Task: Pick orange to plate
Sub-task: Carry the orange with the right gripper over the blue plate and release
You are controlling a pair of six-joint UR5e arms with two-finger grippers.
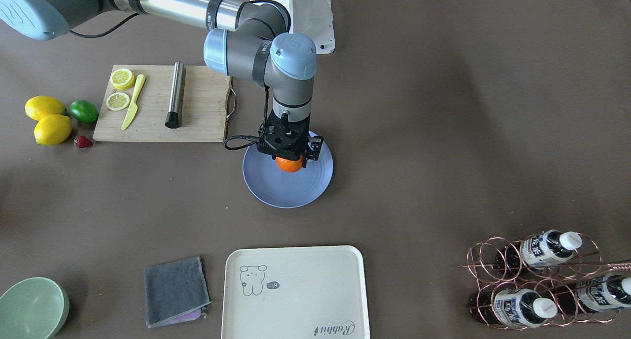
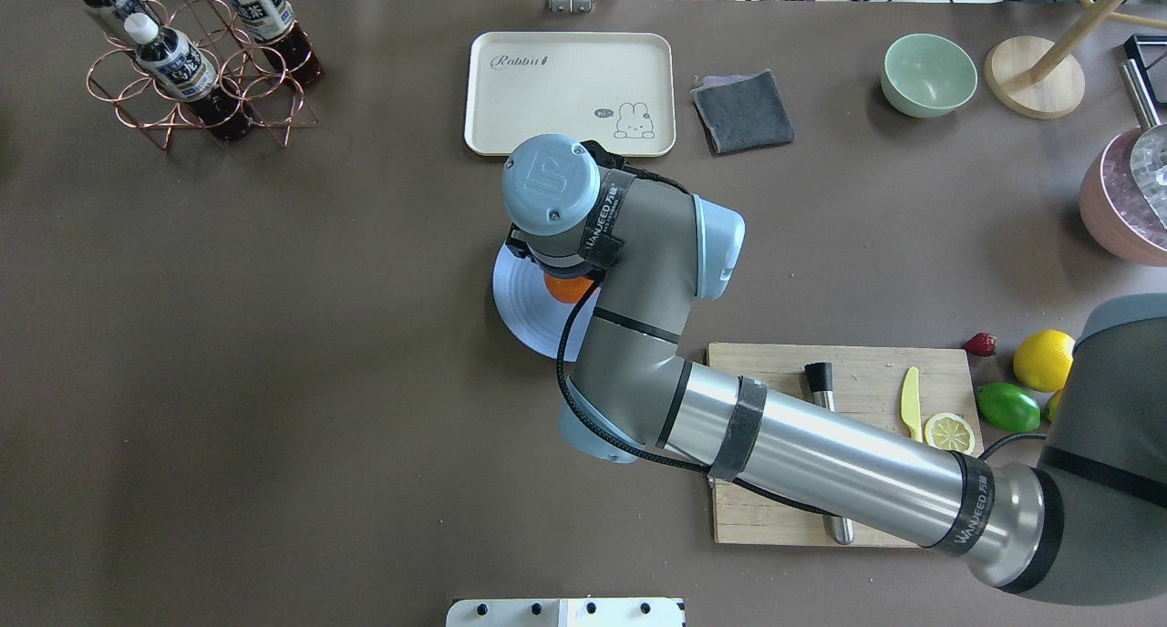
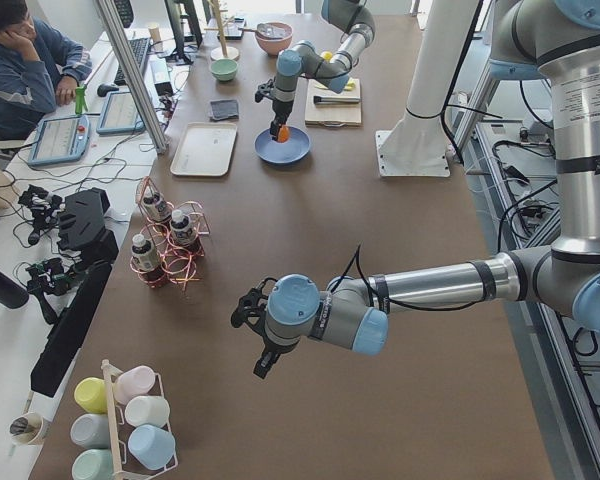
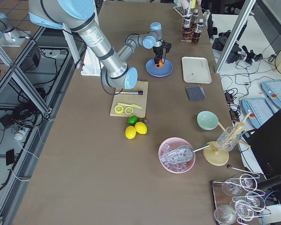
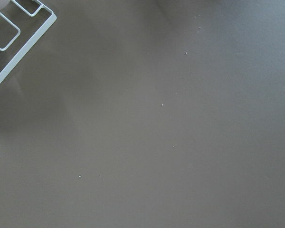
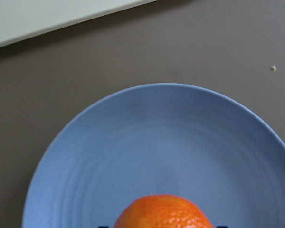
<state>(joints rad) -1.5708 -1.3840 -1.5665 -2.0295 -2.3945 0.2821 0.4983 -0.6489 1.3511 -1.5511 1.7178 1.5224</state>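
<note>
Above the plate (image 1: 276, 191), right gripper (image 1: 289, 157) points down — clasping orange (image 1: 289, 165).

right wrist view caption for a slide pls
Close-up of the orange over the blue plate, cream tray edge at top left.

The right gripper (image 1: 290, 159), clamped on the orange (image 1: 289, 165), fills the air above the plate (image 1: 281, 191). Bare table (image 1: 443, 132) stretches to the plate's left. The cutting board (image 1: 202, 107) lies near-right. The cream tray (image 1: 296, 280) lies beyond on the far side. The bottle rack (image 1: 473, 265) stands well apart, far left.
</note>
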